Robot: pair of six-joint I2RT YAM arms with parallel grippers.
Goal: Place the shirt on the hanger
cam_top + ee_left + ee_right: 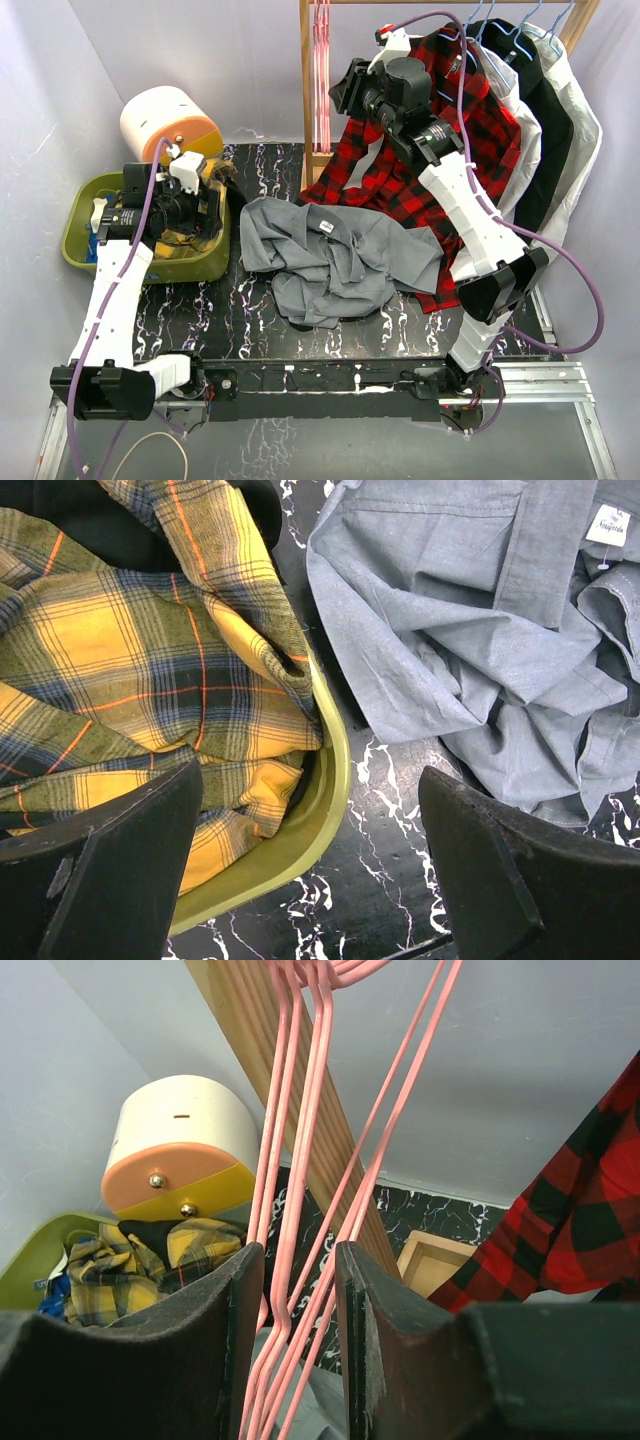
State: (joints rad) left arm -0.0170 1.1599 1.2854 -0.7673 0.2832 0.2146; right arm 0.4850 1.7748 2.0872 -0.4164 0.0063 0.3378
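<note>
The grey shirt (330,260) lies crumpled on the black marble table, collar and white label up; it also shows in the left wrist view (480,630). Several pink hangers (321,70) hang at the left end of the wooden rack. My right gripper (337,90) is raised to them. In the right wrist view its jaws (298,1260) stand narrowly apart, with the pink hanger wires (300,1210) running between them. My left gripper (212,200) is wide open and empty (310,880), above the basin's right rim beside the shirt.
A green basin (80,250) at the left holds a yellow plaid shirt (130,660). A cream and orange cylinder (165,125) stands behind it. A red-black plaid shirt (400,170) and black and white garments hang on light blue hangers (520,40) on the rack (305,120).
</note>
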